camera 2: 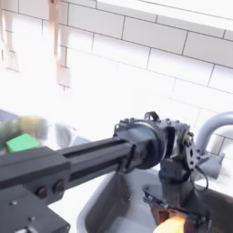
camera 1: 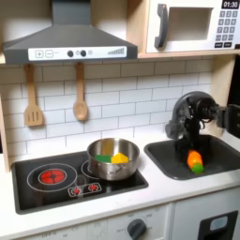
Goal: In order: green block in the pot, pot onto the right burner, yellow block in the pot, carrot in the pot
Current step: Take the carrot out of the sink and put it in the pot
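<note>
Jaws (camera 1: 190, 148) around carrot (camera 1: 194, 160) in sink (camera 1: 164, 159).

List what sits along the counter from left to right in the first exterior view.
Red-glowing burner → pot holding the green block and yellow block → sink → carrot in it, with the jaws around the carrot.

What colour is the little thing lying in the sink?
The carrot is orange with a green end, clearest in the first exterior view.
</note>
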